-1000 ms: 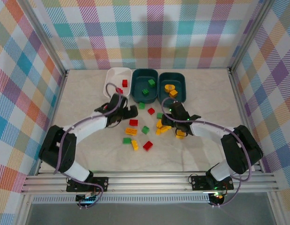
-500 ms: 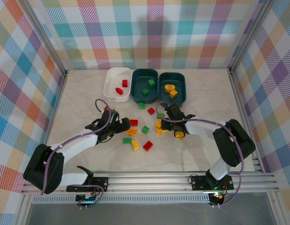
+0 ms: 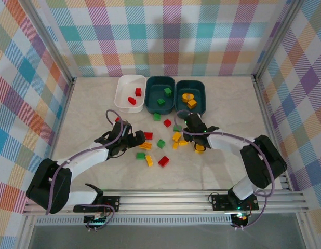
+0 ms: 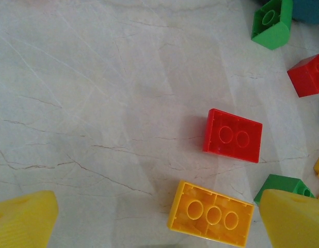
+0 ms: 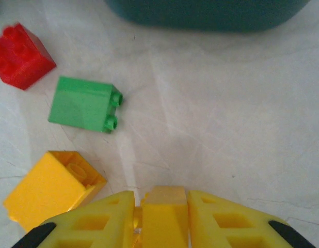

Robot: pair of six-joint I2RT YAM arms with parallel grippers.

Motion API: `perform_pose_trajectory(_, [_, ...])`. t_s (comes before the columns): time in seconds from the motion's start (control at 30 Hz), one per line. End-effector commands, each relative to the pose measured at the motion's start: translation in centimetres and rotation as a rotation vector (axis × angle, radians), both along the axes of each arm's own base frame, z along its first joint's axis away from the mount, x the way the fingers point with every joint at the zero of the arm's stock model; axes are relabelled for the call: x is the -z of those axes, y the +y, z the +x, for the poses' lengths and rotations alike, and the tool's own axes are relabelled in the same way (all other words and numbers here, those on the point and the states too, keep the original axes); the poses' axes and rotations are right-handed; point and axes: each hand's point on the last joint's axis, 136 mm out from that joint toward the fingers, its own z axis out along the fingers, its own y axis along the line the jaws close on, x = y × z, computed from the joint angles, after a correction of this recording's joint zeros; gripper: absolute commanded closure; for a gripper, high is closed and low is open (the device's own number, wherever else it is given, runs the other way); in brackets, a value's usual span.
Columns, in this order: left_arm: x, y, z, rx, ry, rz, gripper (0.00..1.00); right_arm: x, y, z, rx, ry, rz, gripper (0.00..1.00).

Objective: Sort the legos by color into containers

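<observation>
"Two red legos [image 3: 132, 100] lie in the white bin [image 3: 124, 89] now. A second ago your left gripper [image 3: 130, 141] was in front of that bin."

"Where is it now?"

"Back at the loose pile, fingers spread and empty, over a red brick [image 4: 233, 135] and a yellow brick [image 4: 211, 214]."

"And my right?"

"Your right gripper [image 5: 162, 199] is clenched on a small yellow lego [image 5: 163, 217], near the right teal bin [image 3: 204, 96] where the yellows sit. About a dozen stay on the table [image 3: 88, 114]."
</observation>
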Motion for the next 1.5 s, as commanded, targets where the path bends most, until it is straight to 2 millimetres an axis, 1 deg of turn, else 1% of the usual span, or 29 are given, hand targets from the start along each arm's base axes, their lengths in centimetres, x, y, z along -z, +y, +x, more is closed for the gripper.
perform_pose_trajectory(0.0, [-0.5,-0.7,0.5,-0.006,0.005,-0.039,0.00,-3.0,0.3,1.7,0.023,-0.079,0.011,0.67])
perform_pose_trajectory(0.1, [-0.2,-1.0,0.3,0.000,0.028,-0.039,0.00,-5.3,0.5,4.0,0.052,-0.146,0.003,0.67])
perform_pose_trajectory(0.17, [0.1,-1.2,0.0,0.003,0.046,-0.038,0.00,-6.5,0.4,6.0,0.075,-0.180,0.022,0.67])
perform_pose_trajectory(0.27, [0.1,-1.5,-0.3,0.019,0.064,-0.021,0.00,-7.0,-0.2,9.1,0.122,-0.186,0.056,0.67])
perform_pose_trajectory(0.37, [-0.3,-1.3,-0.4,0.023,0.068,0.001,0.00,-6.9,-0.9,11.7,0.160,-0.164,0.076,0.68])
perform_pose_trajectory(0.43, [-0.4,-1.2,-0.6,0.022,0.068,0.005,0.00,-7.1,-0.8,12.7,0.151,-0.160,0.094,0.68])
perform_pose_trajectory(0.47, [-0.5,-1.2,-0.7,0.024,0.068,0.003,0.00,-7.2,-0.7,12.7,0.144,-0.148,0.085,0.68])
perform_pose_trajectory(0.5, [-0.6,-1.2,-0.7,0.022,0.065,0.000,0.00,-7.5,-0.7,12.5,0.142,-0.142,0.086,0.67])
perform_pose_trajectory(0.53, [-0.8,-1.2,-0.7,0.024,0.058,-0.003,0.00,-7.6,-0.5,11.8,0.134,-0.130,0.104,0.66])
perform_pose_trajectory(0.57, [-0.4,-0.8,-1.4,0.023,0.085,0.016,0.00,-7.7,-0.2,10.8,0.120,-0.123,0.119,0.63])
perform_pose_trajectory(0.6, [-0.5,-0.7,-1.5,0.021,0.082,0.017,0.00,-7.6,-0.1,9.7,0.106,-0.112,0.121,0.60])
perform_pose_trajectory(0.7, [-0.7,-0.6,-1.6,0.022,0.073,0.014,0.00,-6.5,-0.3,5.8,0.074,-0.054,0.069,0.52])
perform_pose_trajectory(0.73, [-0.6,-0.6,-1.6,0.025,0.073,0.012,0.00,-5.9,-0.5,4.4,0.063,-0.026,0.054,0.46])
perform_pose_trajectory(0.77, [-0.6,-0.8,-1.6,0.030,0.073,0.009,0.00,-5.4,-0.6,3.1,0.052,0.003,0.047,0.43])
perform_pose_trajectory(0.83, [-0.5,-1.0,-1.5,0.040,0.078,0.009,0.00,-4.3,-1.0,1.0,0.044,0.060,0.038,0.41])
perform_pose_trajectory(0.9, [-0.4,-1.5,-1.2,0.052,0.081,0.004,0.00,-3.4,-0.9,-0.4,0.021,0.096,0.048,0.41])
perform_pose_trajectory(0.97, [-0.2,-1.9,-1.1,0.061,0.094,0.003,0.00,-2.4,-0.7,-1.0,0.000,0.135,0.041,0.42])
perform_pose_trajectory(1.03, [-0.5,-2.6,-0.4,0.070,0.071,-0.014,0.00,-1.5,-0.8,-1.0,-0.006,0.159,0.015,0.44])
perform_pose_trajectory(1.1, [-0.3,-2.9,-0.2,0.074,0.073,-0.014,0.00,-0.5,-0.5,-0.9,-0.019,0.180,0.005,0.47])
perform_pose_trajectory(1.17, [-0.1,-3.0,-0.3,0.073,0.078,-0.010,0.00,0.2,-0.1,-0.6,-0.033,0.193,0.002,0.50])
perform_pose_trajectory(1.23, [0.2,-2.9,-0.6,0.071,0.082,-0.004,0.00,0.4,0.4,-0.3,-0.046,0.198,0.014,0.51])
perform_pose_trajectory(1.33, [0.4,-2.6,-1.0,0.063,0.086,0.003,0.00,1.0,0.5,-0.2,-0.052,0.210,0.006,0.51])
perform_pose_trajectory(1.4, [0.4,-2.3,-1.1,0.058,0.082,0.011,0.00,1.4,0.4,-0.1,-0.047,0.213,-0.005,0.58])
perform_pose_trajectory(1.47, [0.3,-2.0,-1.3,0.055,0.079,0.018,0.00,1.3,0.1,0.0,-0.029,0.201,-0.012,0.69])
